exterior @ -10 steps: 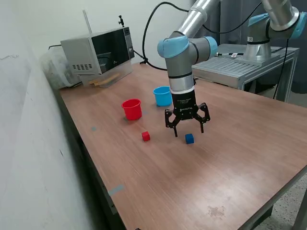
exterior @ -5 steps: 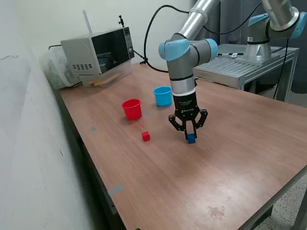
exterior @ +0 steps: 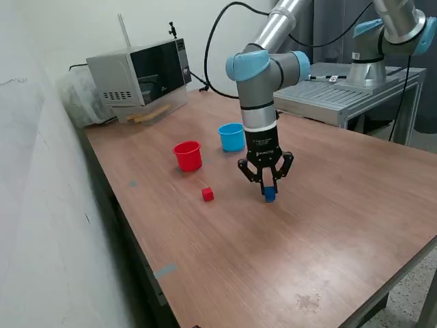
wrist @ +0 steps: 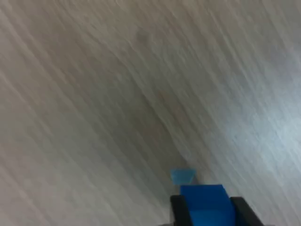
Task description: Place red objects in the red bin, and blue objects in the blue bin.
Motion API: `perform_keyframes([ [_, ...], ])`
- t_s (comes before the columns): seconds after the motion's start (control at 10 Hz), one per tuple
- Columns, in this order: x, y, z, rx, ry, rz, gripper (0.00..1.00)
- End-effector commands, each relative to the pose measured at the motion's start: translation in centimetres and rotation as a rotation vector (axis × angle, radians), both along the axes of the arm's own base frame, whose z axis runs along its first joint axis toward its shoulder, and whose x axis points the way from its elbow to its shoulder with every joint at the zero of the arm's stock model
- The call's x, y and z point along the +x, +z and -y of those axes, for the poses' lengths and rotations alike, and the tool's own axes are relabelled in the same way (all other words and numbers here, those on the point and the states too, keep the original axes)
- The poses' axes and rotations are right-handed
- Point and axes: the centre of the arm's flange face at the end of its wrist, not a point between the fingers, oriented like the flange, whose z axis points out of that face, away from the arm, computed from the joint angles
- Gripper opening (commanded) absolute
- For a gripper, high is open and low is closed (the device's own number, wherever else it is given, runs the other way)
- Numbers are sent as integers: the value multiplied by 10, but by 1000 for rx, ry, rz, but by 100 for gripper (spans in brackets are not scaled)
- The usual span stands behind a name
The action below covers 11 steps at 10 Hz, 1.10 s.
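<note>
One dark blue cube (exterior: 270, 195) sits between the fingers of my gripper (exterior: 269, 192), which is shut on it just above the table near the middle. The wrist view shows the same blue cube (wrist: 207, 207) held between two black fingertips (wrist: 178, 212). One small red cube (exterior: 207, 195) lies on the table toward the exterior view's left of my gripper. The red cup (exterior: 188, 155) stands behind that cube. The light blue cup (exterior: 231, 137) stands beside it, behind my gripper. Only one red and one blue cube are in view.
A microwave (exterior: 140, 75) stands at the back of the wooden table (exterior: 328, 225). A second robot arm's base (exterior: 369, 61) sits on a grey metal stand (exterior: 334, 99) at the exterior view's right. A wall runs along the exterior view's left.
My gripper went from open above the blue cube to lowered and shut on it, and has now risen slightly with the cube.
</note>
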Motion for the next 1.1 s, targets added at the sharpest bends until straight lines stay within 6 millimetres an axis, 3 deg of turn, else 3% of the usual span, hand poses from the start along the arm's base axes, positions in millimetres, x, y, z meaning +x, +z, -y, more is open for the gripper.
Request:
perform_keyframes([
  [0.0, 9, 72, -24, 0, -43, -67, 0],
  [0.2, 27, 129, -69, 0, -151, -94, 0],
  [0.4, 59, 167, -103, -5, -264, -98, 0],
  [0.5, 80, 183, -138, -15, -435, -91, 0],
  [0.7, 110, 178, -192, 29, -658, -53, 0],
  [0.8, 123, 175, -209, 59, -746, -43, 0],
  [1.0, 139, 165, -216, 58, -840, -14, 0],
])
